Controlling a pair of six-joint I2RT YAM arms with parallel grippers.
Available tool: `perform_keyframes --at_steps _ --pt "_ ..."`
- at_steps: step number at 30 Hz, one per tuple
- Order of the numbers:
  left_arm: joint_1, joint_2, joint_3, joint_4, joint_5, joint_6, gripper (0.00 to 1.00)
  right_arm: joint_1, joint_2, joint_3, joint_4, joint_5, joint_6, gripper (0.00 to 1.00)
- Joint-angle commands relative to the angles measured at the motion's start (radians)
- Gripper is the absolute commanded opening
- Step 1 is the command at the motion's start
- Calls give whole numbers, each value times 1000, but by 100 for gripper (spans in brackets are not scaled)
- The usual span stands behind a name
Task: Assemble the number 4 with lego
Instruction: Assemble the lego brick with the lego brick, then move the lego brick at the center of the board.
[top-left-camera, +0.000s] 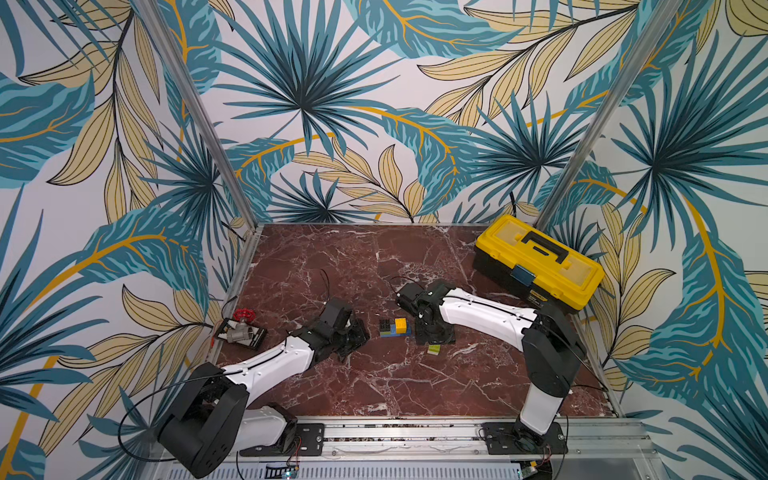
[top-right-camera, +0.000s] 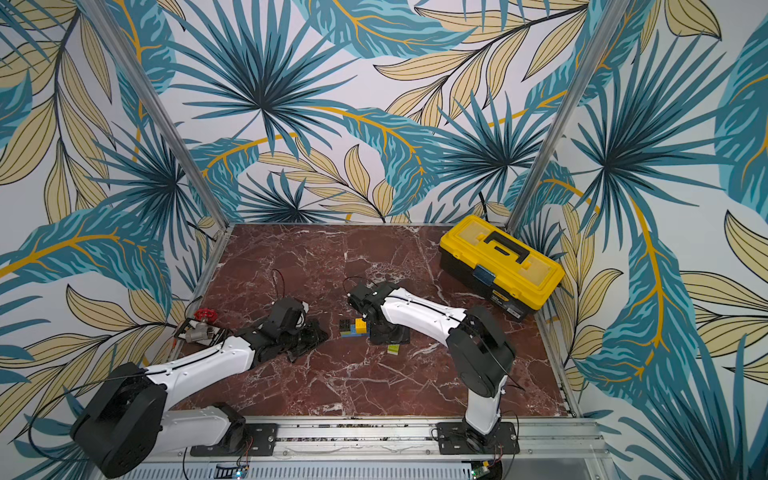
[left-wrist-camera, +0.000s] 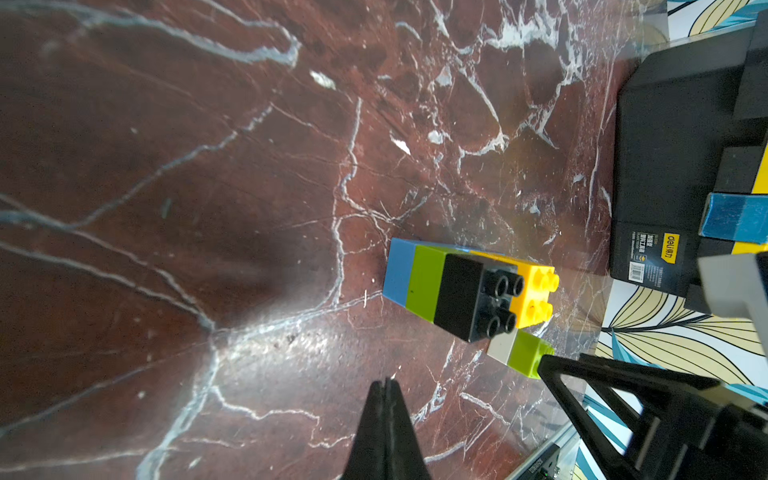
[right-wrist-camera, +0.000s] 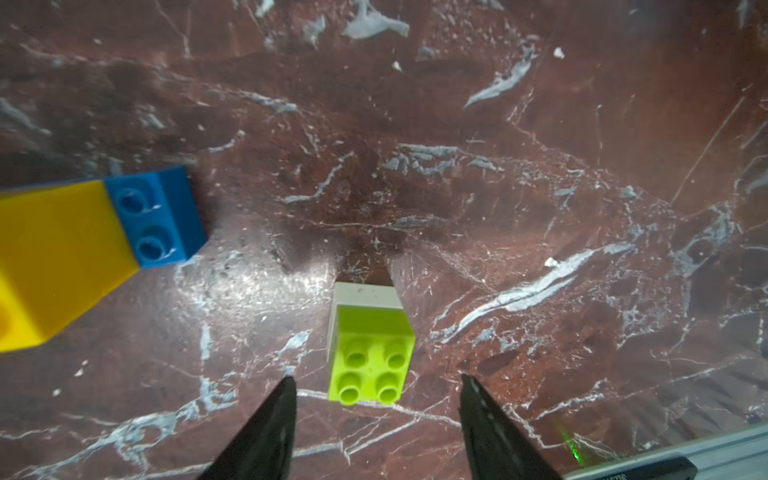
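Spread right gripper (right-wrist-camera: 378, 379) flanking lime-green brick (right-wrist-camera: 371, 332) atop white brick (right-wrist-camera: 365, 296), yellow brick (right-wrist-camera: 54, 257) touching blue brick (right-wrist-camera: 158, 216)

From my left wrist I read only "deli" on a yellow tag (left-wrist-camera: 670, 247) on the black wall of the toolbox (left-wrist-camera: 681, 137); the print beside it is too small.

Robot lab test cell: open frame of aluminium posts (top-left-camera: 199, 112) hung with leaf-print backdrop walls (top-left-camera: 332, 83), marble-look tabletop (top-left-camera: 374, 257), left arm (top-left-camera: 270, 365) and right arm (top-left-camera: 486, 316) bolted to a slotted rail (top-left-camera: 399, 436) along the front edge. Only props on the table: yellow toolbox (top-left-camera: 540, 266), red-handled valve (top-left-camera: 241, 326), toy bricks (top-left-camera: 395, 327)
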Motion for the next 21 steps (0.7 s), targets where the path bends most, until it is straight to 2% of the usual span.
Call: perform_keyframes --at_steps 1,4,10,15,21 --pt "-9 -1 -29 26 -11 -20 0 -22 11 -35 69 -19 9 63" --pt "-10 0 -23 15 -20 -13 0 -30 22 -57 98 -29 11 59" --pt "-9 9 -5 7 -30 -7 0 -38 45 -77 113 -37 12 45" --pt "-9 11 11 -10 -39 8 0 -37 42 -95 124 -44 17 37" --pt "-9 18 9 1 -26 -1 0 -39 53 -51 106 -21 -16 27"
